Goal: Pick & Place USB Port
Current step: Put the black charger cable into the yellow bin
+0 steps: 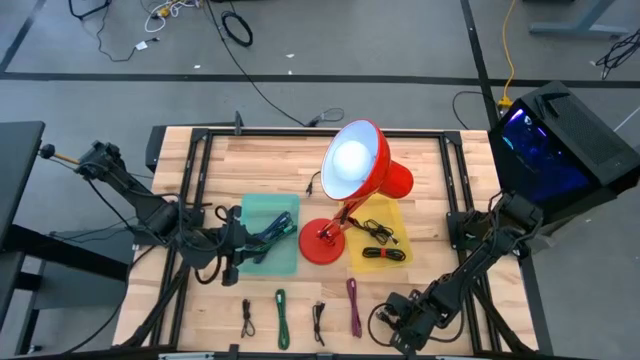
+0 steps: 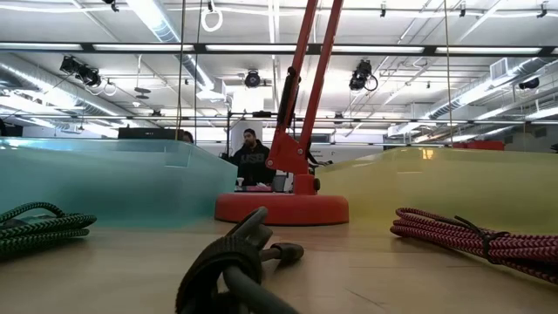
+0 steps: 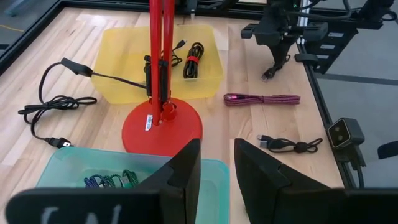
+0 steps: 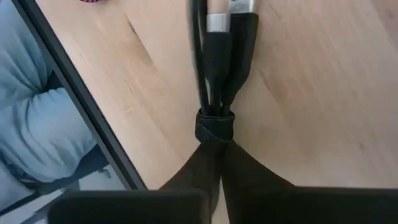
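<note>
My right gripper (image 1: pixel 397 318) is near the table's front edge, right of a maroon cable (image 1: pixel 353 305), and is shut on a bundled black USB cable (image 4: pixel 217 68). It also shows in the left wrist view (image 3: pixel 272 62). My left gripper (image 3: pixel 216 168) is open and empty above the teal tray (image 1: pixel 270 232), which holds green and blue cables (image 3: pixel 112 180). The yellow tray (image 1: pixel 380 242) holds black cables. A black cable (image 1: pixel 247 318), a green one (image 1: pixel 281 318) and another black one (image 1: pixel 319 320) lie flat along the front edge. My right gripper pinches the black cable bundle between its two fingers, at the looped end just behind the wrap strap (image 4: pixel 214 127). The fingers lie along the bundle, whose plug ends (image 4: pixel 219 23) point away from them. Whether the far end touches the wood, I cannot tell.
A red desk lamp stands with its round base (image 1: pixel 322 243) between the two trays, its shade (image 1: pixel 352 162) over the table's middle and its black cord (image 3: pixel 56 112) on the wood. A dark box with a lit screen (image 1: pixel 560 140) stands at the right.
</note>
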Tool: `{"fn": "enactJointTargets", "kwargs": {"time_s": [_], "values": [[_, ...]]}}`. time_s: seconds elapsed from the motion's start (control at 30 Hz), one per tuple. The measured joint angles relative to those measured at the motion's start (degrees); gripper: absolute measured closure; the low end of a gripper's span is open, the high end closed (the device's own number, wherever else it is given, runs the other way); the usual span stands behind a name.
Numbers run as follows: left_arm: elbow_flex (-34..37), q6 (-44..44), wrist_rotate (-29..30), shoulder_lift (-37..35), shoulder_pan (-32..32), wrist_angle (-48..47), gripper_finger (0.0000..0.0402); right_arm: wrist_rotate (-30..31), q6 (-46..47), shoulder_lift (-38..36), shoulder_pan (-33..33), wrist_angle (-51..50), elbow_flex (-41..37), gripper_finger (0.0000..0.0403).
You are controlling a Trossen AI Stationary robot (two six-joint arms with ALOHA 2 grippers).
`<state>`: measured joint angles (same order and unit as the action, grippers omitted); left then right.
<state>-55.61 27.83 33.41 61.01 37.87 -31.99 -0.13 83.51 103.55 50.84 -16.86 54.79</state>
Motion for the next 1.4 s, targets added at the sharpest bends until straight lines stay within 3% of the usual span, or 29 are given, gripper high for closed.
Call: {"fn": "enactJointTargets", "kwargs": {"time_s": [0.27,0.43,0.57,0.9,1.03,1.4], "values": [[0.0,0.0,0.31,0.0,0.0,0.0,0.0299,-3.69,-1.87,-1.0,-2.43,1.16,0.0,0.0398],[0.0,-0.02,0.55,0.0,0.0,-0.04,0.0299,0.89,-8.22,-4.28,-4.57,1.4,3.06,0.04],[0.0,-0.02,1.1,0.0,0.0,-0.03,0.0299,4.7,-12.48,-7.16,-6.7,-4.4,5.61,0.0401],[0.0,0.02,1.41,0.13,0.0,0.0,0.0299,22.0,-17.3,-16.06,-13.66,-19.27,6.6,0.0402],[0.0,0.04,1.49,0.13,0.0,0.0,0.0299,26.27,-18.87,-18.14,-17.62,-23.13,6.6,0.0403],[0.0,0.05,1.51,0.13,0.19,-0.23,0.0299,28.06,-22.83,-18.27,-27.77,-27.77,6.6,0.0403]]}}
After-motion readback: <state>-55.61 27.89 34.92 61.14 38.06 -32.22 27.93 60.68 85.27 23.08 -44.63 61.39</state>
